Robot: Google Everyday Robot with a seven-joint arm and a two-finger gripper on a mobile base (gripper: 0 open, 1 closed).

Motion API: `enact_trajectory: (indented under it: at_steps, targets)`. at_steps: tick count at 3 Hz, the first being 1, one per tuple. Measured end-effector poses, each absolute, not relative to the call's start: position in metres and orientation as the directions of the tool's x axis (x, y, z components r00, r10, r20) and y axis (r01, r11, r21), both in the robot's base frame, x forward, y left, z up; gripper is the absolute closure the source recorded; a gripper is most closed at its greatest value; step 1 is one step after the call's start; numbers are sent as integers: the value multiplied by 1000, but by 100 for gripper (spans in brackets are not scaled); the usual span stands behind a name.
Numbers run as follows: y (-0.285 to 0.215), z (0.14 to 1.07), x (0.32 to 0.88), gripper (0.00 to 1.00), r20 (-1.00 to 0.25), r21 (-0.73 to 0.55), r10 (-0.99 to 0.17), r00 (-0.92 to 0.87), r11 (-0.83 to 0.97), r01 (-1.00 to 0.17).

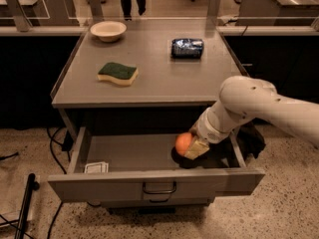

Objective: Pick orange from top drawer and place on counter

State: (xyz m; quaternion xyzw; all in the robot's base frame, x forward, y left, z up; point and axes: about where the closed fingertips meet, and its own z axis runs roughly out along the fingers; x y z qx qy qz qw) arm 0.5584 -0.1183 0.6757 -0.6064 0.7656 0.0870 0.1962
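Note:
The top drawer (154, 181) is pulled out wide below the counter (154, 78). The orange (183, 143) is at the right side of the drawer. My gripper (192, 149) reaches down into the drawer from the right and is shut on the orange, which sits slightly above the drawer floor. The white arm (249, 108) comes in from the right edge of the view and hides the drawer's right rear corner.
On the counter lie a green-and-yellow sponge (117, 73), a white bowl (108, 31) at the back left and a dark blue packet (187, 48) at the back right. A small white packet (96, 168) lies in the drawer's front left corner. A person stands far behind.

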Motion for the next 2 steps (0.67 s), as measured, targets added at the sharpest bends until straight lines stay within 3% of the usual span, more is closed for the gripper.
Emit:
enact_trajectory:
  at_steps: [2]
  targets:
    - [-93, 790, 542, 100, -460, -163, -886, -55, 145, -976]
